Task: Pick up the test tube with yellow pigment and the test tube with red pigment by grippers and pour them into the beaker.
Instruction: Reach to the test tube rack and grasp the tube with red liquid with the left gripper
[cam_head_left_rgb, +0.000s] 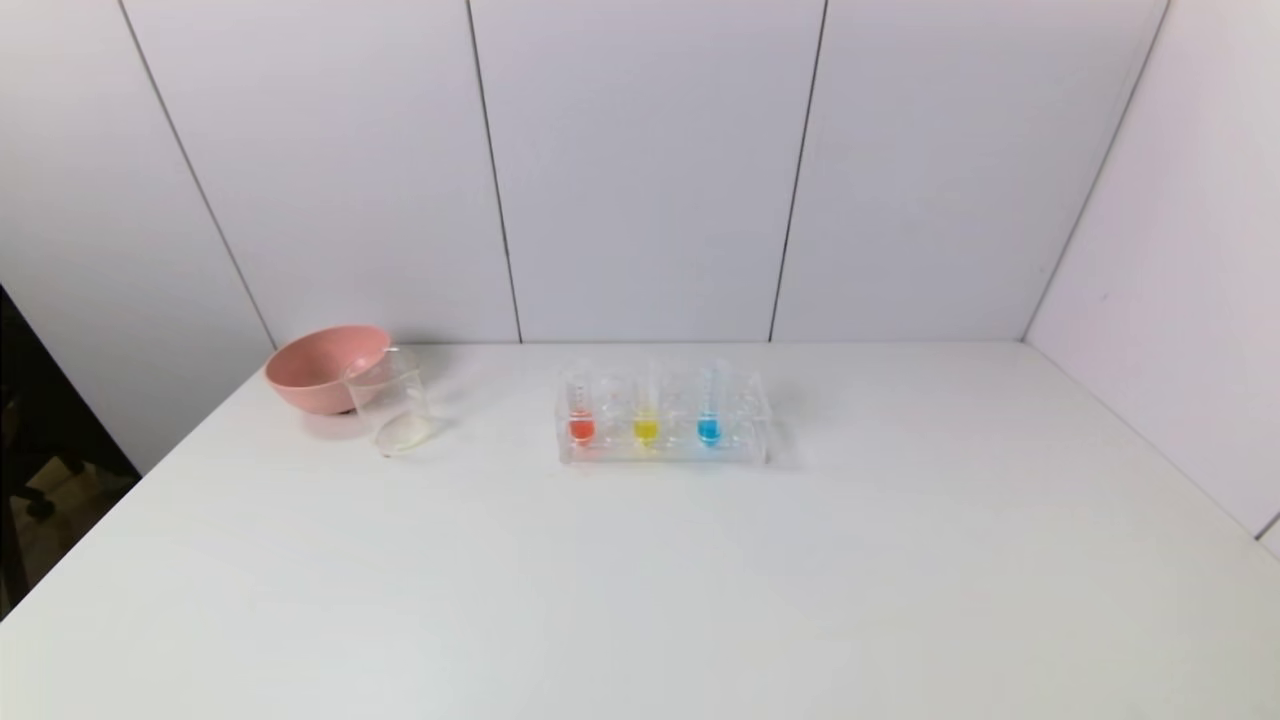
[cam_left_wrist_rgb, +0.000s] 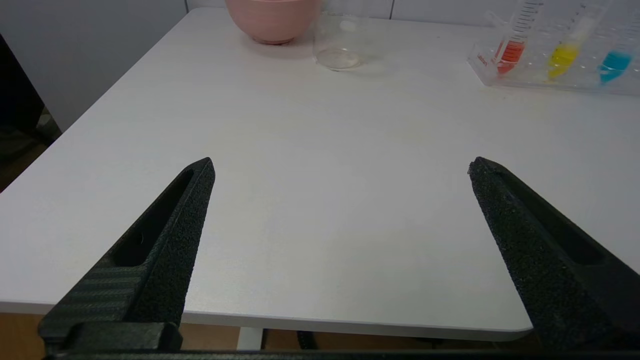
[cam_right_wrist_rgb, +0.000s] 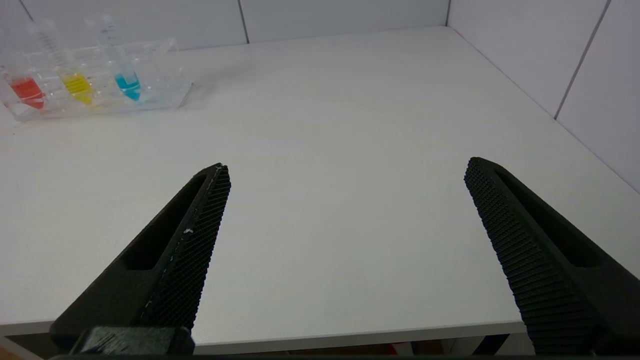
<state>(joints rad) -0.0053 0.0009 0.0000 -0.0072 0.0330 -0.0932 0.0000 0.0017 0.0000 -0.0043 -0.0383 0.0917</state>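
The test tube with red pigment (cam_head_left_rgb: 581, 412) and the test tube with yellow pigment (cam_head_left_rgb: 646, 412) stand upright in a clear rack (cam_head_left_rgb: 663, 449) at the table's middle back, with a blue-liquid tube (cam_head_left_rgb: 709, 412) beside them. The clear beaker (cam_head_left_rgb: 389, 402) stands left of the rack. Both arms are out of the head view. My left gripper (cam_left_wrist_rgb: 341, 167) is open and empty over the table's near edge, far from the beaker (cam_left_wrist_rgb: 338, 37) and the tubes (cam_left_wrist_rgb: 512, 42). My right gripper (cam_right_wrist_rgb: 346, 167) is open and empty over the near edge, far from the rack (cam_right_wrist_rgb: 150, 102).
A pink bowl (cam_head_left_rgb: 322, 368) sits just behind and left of the beaker, touching or nearly touching it. White wall panels close the back and right sides. The white table (cam_head_left_rgb: 640, 600) drops off at its left edge.
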